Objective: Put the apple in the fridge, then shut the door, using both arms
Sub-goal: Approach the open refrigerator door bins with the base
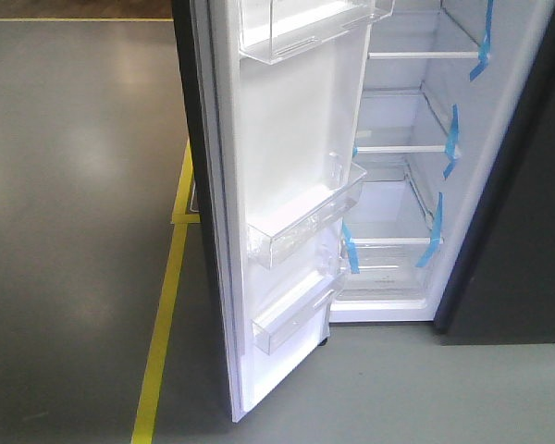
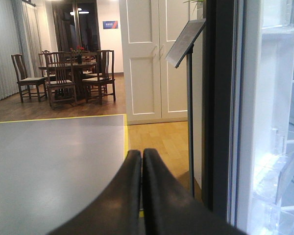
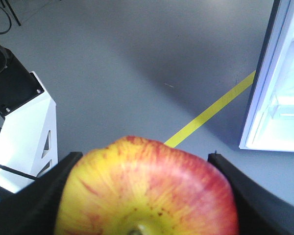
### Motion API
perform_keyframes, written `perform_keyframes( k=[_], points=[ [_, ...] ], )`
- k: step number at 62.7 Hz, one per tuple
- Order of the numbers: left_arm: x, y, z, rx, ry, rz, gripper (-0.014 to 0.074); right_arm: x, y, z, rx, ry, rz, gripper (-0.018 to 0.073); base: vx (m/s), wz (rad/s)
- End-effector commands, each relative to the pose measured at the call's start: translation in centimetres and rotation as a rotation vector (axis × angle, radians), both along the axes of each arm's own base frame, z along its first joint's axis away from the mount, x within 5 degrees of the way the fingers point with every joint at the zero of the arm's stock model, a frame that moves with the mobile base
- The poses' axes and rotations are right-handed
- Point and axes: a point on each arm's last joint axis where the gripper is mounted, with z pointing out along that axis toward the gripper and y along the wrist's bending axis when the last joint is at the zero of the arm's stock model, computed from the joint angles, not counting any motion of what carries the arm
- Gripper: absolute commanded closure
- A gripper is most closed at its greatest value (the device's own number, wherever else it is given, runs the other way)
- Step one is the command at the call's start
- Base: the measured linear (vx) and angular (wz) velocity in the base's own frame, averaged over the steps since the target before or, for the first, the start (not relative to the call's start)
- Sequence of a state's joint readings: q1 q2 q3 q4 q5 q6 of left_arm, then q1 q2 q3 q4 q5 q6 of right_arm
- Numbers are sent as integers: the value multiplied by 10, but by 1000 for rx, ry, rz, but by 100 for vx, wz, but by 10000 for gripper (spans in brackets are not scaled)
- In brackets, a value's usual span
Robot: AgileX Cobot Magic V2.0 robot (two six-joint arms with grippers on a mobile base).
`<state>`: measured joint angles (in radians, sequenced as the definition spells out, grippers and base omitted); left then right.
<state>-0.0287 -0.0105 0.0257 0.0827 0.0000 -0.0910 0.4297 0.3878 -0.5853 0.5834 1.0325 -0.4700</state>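
Holding the apple (image 3: 152, 196) clamped between its jaws, the right gripper (image 3: 144, 164) hangs above the floor (image 3: 137, 58) near the fridge (image 1: 398, 194) but outside it, not yet at the shelves (image 1: 424, 55). The door (image 1: 277, 176) stands swung wide, leaving the fridge interior reachable. The left gripper (image 2: 141, 155), jaws pressed together on nothing, sits at the fridge's door side, probably stationed to push the door shut once the apple is shelved.

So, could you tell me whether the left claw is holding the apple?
No, the left claw is shut on nothing, while the apple sits in the right claw.
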Motion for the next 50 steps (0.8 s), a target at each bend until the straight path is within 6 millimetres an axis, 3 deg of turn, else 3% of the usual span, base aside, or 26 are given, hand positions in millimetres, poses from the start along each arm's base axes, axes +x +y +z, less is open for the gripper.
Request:
perform_keyframes(
  k=[1,50],
  points=[
    [-1,-1,-2,-12,-65,-10,603,2,2,13,71,-38,-15,239,12,0],
    [-1,-1,-2,-12,-65,-10,603,2,2,13,71,-38,-15,239,11,0]
  ],
)
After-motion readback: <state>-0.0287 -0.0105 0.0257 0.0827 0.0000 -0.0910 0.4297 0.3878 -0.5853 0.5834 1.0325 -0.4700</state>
